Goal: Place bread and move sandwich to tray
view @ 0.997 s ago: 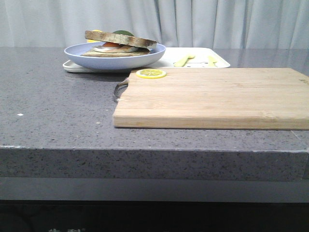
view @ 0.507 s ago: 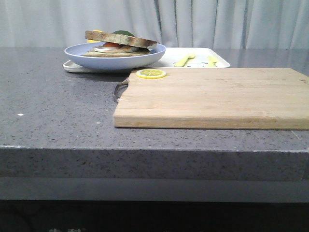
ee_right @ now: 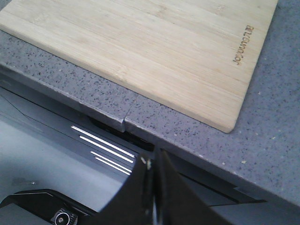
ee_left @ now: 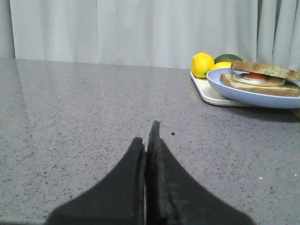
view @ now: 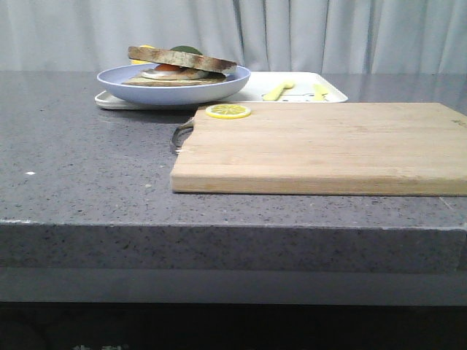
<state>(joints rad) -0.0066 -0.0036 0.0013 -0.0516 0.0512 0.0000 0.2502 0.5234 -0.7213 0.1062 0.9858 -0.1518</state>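
Observation:
The sandwich point(view: 171, 73), brown-crusted bread with a fried egg, lies on a round pale blue plate point(view: 219, 89) at the back left. A plain bread slice point(view: 182, 58) rests tilted on top of the egg. The plate stands on the left end of the white tray point(view: 303, 96). In the left wrist view the sandwich point(ee_left: 260, 80), plate point(ee_left: 239, 95) and tray point(ee_left: 206, 92) are ahead to one side. My left gripper point(ee_left: 147, 133) is shut and empty, low over bare countertop, well short of the plate. My right gripper point(ee_right: 152, 161) is shut and empty, just off the table's front edge.
A wooden cutting board point(view: 328, 146) fills the right half of the table, and a lemon slice point(view: 228, 111) lies on its far left corner. Two yellow utensils point(view: 279, 90) lie on the tray. A lemon point(ee_left: 202, 64) and an avocado point(ee_left: 228, 58) sit behind the plate.

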